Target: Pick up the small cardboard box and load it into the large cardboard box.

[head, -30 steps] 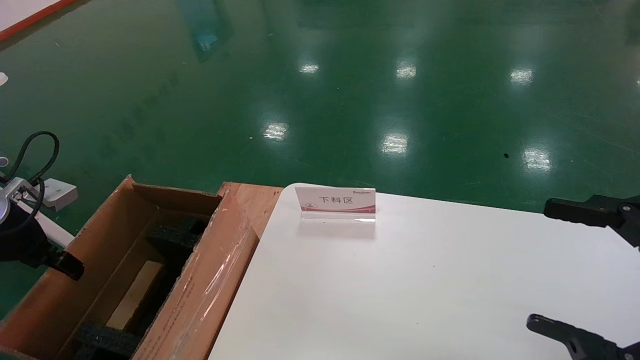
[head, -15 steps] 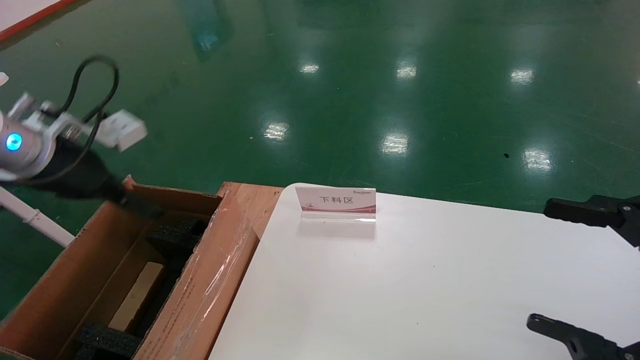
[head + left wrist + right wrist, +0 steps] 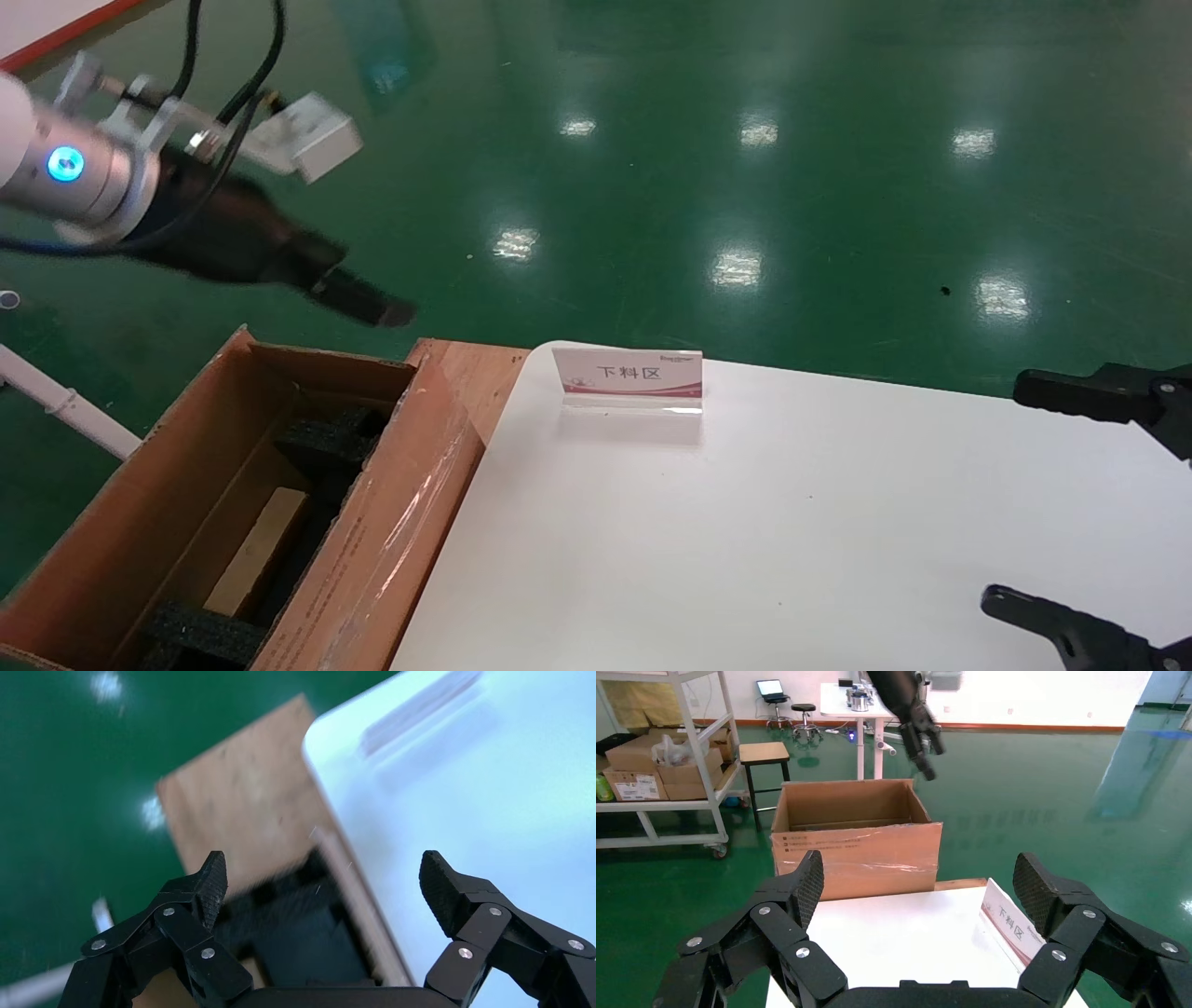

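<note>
The large cardboard box (image 3: pixel 391 522) stands open at the table's left end, with black foam (image 3: pixel 326 438) inside and clear tape on its near flap. A flat light-brown carton, the small cardboard box (image 3: pixel 256 550), lies inside between the foam pieces. My left gripper (image 3: pixel 368 303) hovers open and empty above the box's far end. In the left wrist view it (image 3: pixel 323 881) looks down on a flap (image 3: pixel 239 804) and the foam. My right gripper (image 3: pixel 1010 494) is open and empty over the table's right edge. It also shows in the right wrist view (image 3: pixel 919 881).
A white table (image 3: pixel 792 522) holds a small upright sign (image 3: pixel 629 377) near its far edge. Green floor lies beyond. The right wrist view shows the large box (image 3: pixel 856 846), shelving with cartons (image 3: pixel 659 762) and a stool (image 3: pixel 765 755) behind it.
My left arm has risen from low beside the large box's left flap and swung up and to the right, over the box's far end. The right arm has not moved.
</note>
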Controlling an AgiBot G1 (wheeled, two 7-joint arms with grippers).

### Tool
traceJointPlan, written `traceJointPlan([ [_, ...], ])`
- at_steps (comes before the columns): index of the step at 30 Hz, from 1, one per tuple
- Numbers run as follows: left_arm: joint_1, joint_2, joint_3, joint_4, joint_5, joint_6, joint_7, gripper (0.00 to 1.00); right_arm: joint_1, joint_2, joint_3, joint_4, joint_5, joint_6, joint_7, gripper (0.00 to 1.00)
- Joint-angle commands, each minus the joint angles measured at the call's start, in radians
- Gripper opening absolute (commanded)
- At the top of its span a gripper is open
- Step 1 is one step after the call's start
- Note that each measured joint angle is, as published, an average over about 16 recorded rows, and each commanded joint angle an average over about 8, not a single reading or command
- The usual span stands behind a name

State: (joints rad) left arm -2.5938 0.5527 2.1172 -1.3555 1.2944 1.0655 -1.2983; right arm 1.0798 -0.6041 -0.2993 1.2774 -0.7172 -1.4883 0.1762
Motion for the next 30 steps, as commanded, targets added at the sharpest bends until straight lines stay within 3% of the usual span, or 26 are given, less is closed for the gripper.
traceJointPlan([
  [1, 0.026, 0.003, -0.037, 0.0, -0.014, 0.005, 0.021, 1.0, 0.0, 0.0, 0.0, 0.0, 0.0, 0.0, 0.0, 1.0],
  [30, 0.806, 0.032, -0.978, 0.037, -0.301, 0.227, 0.591, 1.0, -0.002, -0.002, 0.006, 0.002, -0.004, -0.002, 0.004, 1.0],
])
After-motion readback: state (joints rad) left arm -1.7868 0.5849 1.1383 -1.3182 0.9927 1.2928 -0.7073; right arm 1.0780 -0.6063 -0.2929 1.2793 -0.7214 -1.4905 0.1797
